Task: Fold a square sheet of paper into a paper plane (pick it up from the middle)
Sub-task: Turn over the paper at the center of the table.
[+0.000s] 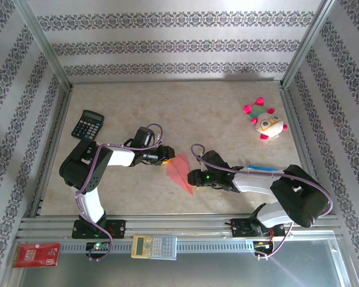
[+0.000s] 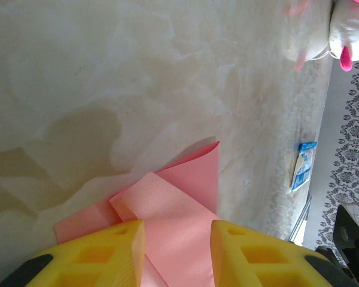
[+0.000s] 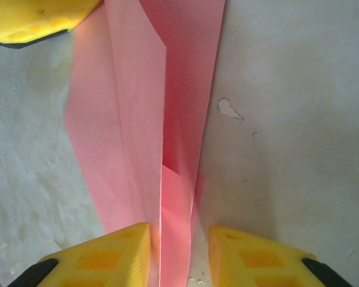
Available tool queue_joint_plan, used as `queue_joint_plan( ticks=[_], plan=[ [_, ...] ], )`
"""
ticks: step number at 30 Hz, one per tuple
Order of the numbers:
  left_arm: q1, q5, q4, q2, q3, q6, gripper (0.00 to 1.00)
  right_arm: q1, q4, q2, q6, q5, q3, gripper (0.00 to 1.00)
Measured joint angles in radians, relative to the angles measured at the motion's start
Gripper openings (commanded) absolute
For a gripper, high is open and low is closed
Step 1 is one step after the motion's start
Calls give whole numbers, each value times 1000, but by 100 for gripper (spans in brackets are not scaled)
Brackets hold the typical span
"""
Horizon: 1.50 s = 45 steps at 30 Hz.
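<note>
While the right fingers point(image 3: 102, 257) stand parted astride the narrow tip of the paper plane point(image 3: 137, 119) and the left fingers point(image 2: 102, 251) flank its wide end, grip there impossible to call, it lies on the table point(image 1: 227, 107), long axis running from one arm to the other.

Here are two calculators point(image 1: 87, 124) point(image 1: 154, 246), one plush toy point(image 1: 265, 121), one red card point(image 1: 36, 254), one blue item point(image 1: 263, 168), one pink paper point(image 1: 180, 172).
</note>
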State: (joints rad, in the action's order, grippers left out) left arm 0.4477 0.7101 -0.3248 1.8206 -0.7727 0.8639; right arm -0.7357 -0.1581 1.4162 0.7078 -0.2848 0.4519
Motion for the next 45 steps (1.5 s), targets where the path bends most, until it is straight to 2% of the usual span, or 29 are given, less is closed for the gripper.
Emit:
queue_joint_plan(
  ticks=[8, 14, 18, 23, 26, 31, 35, 38, 40, 42, 45],
  plan=[
    [0, -1, 3, -1, 0, -2, 35, 25, -29, 35, -31, -1, 55, 34],
    [0, -1, 5, -1, 0, -12, 35, 34, -55, 82, -60, -5, 102, 31],
    [0, -1, 12, -2, -3, -17, 35, 34, -60, 115, -64, -19, 109, 23],
    [2, -4, 37, -2, -16, -23, 35, 34, -64, 119, -70, -24, 110, 8],
    [2, -5, 53, -2, -31, -24, 38, 34, -65, 119, -67, -26, 110, 0],
    [-2, -8, 95, -11, -91, -30, 49, 55, -54, 112, -65, -29, 110, 0],
    [-28, -11, 151, -105, -146, -39, 52, 140, 62, 13, -98, -15, 116, 0],
    [-67, -26, 183, -225, -159, -47, 52, 238, 246, -132, -167, 40, 172, 0],
    [-92, -40, 211, -304, -159, -53, 53, 281, 383, -240, -236, 137, 248, 0],
    [-111, -61, 232, -367, -152, -55, 53, 279, 494, -314, -299, 244, 337, 0],
    [-142, -95, 254, -446, -102, -57, 53, 195, 620, -340, -372, 457, 472, 0]
  ],
)
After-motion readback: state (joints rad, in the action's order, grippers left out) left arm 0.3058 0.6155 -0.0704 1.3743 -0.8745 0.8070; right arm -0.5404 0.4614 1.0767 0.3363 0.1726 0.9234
